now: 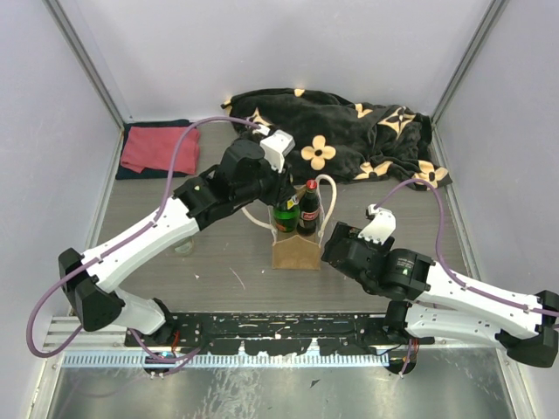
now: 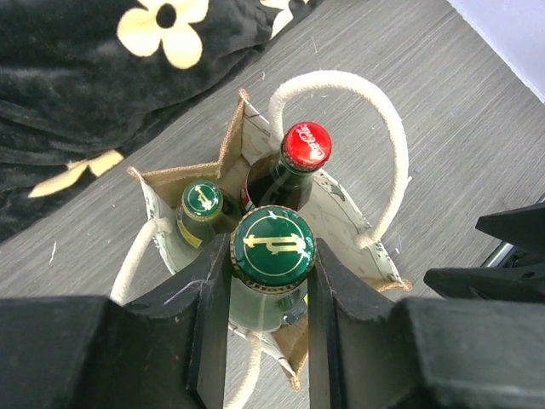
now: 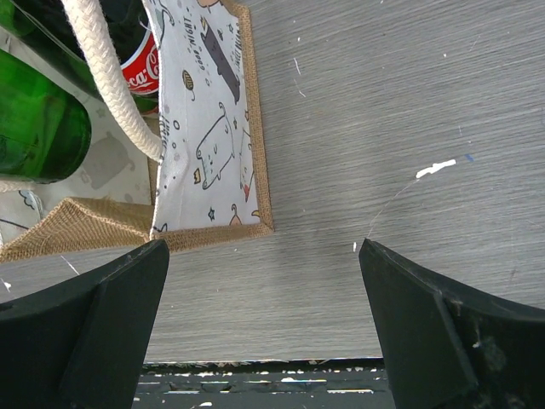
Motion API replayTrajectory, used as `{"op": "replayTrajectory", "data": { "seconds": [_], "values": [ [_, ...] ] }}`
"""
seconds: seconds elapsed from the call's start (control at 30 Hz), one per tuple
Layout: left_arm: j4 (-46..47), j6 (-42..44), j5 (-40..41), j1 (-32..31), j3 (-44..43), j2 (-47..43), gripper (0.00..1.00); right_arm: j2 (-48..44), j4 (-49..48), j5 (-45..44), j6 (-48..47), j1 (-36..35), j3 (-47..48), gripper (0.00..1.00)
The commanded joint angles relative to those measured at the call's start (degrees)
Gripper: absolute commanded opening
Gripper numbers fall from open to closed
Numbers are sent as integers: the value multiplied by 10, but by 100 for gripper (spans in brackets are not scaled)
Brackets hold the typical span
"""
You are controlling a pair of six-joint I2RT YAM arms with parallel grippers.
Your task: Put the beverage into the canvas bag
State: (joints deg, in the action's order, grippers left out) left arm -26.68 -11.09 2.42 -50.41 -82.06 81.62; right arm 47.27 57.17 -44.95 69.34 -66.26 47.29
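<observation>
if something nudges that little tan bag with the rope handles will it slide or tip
Probably top-heavy: inside the small tan canvas bag, the red-capped dark cola bottle stands above the rim, so a high push may tip it. Its fabric walls look soft and would likely buckle rather than slide cleanly. The white rope handles look floppy, so lifting by them may let it swing.

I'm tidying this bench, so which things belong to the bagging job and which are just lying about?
Job: canvas bag, green bottle held in the left gripper, cola bottle and second green-capped bottle already inside.
Lying about: black flowered blanket, pink cloth.
</observation>
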Motion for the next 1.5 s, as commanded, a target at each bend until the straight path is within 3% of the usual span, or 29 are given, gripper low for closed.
{"op": "replayTrajectory", "data": {
  "seconds": [0.0,0.53,0.97,1.3,1.33,1.4,1.47],
  "values": [
    [105,-6,0,-2,6,-10,0,1,-19,-11,4,-1,3,100],
    [186,13,52,-2,82,45,0,3,-23,-16,2,-1,2,100],
    [244,35,86,-2,184,25,0,18,-41,-9,-4,1,-4,100],
    [245,31,84,-3,211,32,0,42,-53,0,-13,3,6,100],
    [240,29,80,-2,210,32,2,43,-54,0,-14,3,6,100],
    [231,26,71,-2,205,30,29,45,-54,1,-14,3,8,100],
    [224,23,63,-3,199,24,47,48,-57,2,-15,3,9,100]
  ]
}}
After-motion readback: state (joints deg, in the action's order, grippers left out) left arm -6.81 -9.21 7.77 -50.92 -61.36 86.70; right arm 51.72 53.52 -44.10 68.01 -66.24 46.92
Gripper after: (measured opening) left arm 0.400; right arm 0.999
